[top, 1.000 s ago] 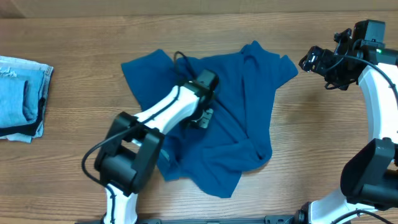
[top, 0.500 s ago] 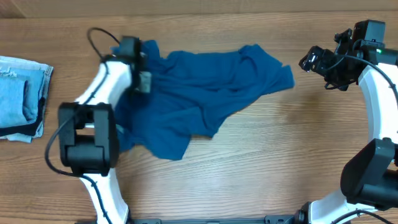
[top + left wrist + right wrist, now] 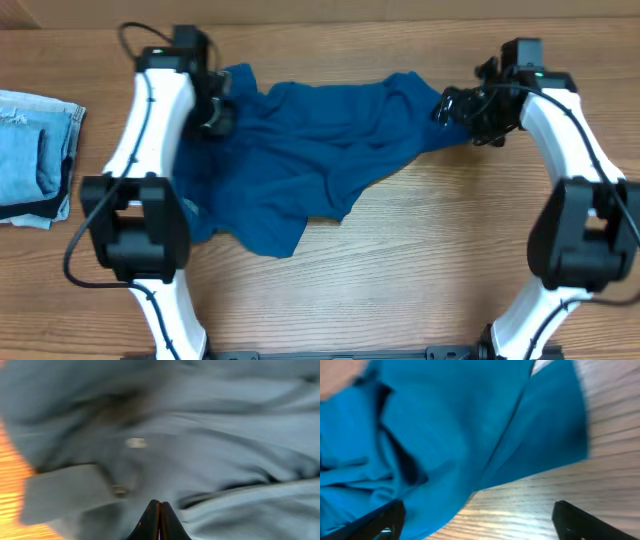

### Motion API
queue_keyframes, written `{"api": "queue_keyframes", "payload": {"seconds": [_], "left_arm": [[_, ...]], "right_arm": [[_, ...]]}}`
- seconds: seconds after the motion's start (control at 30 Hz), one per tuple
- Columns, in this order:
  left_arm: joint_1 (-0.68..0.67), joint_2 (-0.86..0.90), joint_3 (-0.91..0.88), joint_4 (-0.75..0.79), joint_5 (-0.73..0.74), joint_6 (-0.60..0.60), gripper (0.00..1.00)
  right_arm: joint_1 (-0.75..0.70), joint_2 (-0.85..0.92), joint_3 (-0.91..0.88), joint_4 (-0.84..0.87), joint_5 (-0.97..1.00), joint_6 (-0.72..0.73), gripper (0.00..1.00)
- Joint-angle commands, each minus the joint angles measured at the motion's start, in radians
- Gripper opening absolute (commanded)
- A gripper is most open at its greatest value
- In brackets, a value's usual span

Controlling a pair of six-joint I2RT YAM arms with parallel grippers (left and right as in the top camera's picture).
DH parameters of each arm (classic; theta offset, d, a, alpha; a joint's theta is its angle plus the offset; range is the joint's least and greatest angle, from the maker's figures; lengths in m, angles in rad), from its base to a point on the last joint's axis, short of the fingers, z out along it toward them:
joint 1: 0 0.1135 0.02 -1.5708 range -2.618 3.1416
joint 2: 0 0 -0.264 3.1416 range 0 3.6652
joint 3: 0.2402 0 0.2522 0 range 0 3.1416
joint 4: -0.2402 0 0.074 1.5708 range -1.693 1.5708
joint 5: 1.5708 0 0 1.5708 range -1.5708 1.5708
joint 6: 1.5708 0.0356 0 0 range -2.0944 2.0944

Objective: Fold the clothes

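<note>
— What's moved?
— The right gripper has swung in from the far right. It now hangs at the right end of the shirt, jaws spread wide, holding nothing.
— And the left gripper?
— Closed tight, fingertips together, pinching the shirt's top left corner.
— Where's the shirt?
— Rumpled on the table, stretched between the two grippers, with its lower part trailing toward the near edge.

Glossy white shells and bulky black joint housings make up the left arm and right arm. Thin black cables trail along both, and the left tool and right tool end in black tapered fingers.
</note>
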Motion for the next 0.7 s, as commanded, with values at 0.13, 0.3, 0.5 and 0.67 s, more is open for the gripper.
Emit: {"api": "queue_keyframes", "payload": {"seconds": [0.13,0.3,0.5,0.67], "left_arm": [[-0.193,0.000,-0.145,0.080,0.010,0.016,0.04],[-0.201,0.001,-0.343,0.179,0.007,-0.042,0.04],[-0.201,0.000,-0.400,0.198,0.007,-0.041,0.04],[-0.201,0.000,-0.400,0.208,0.007,-0.042,0.04]], "right_arm": [[-0.002,0.067,0.012,0.092,-0.156,0.008,0.80],[-0.001,0.068,0.012,0.100,-0.164,0.015,0.72],[-0.001,0.081,0.011,0.112,-0.164,0.019,0.70],[-0.001,0.092,0.000,0.138,-0.164,0.043,0.69]]}}
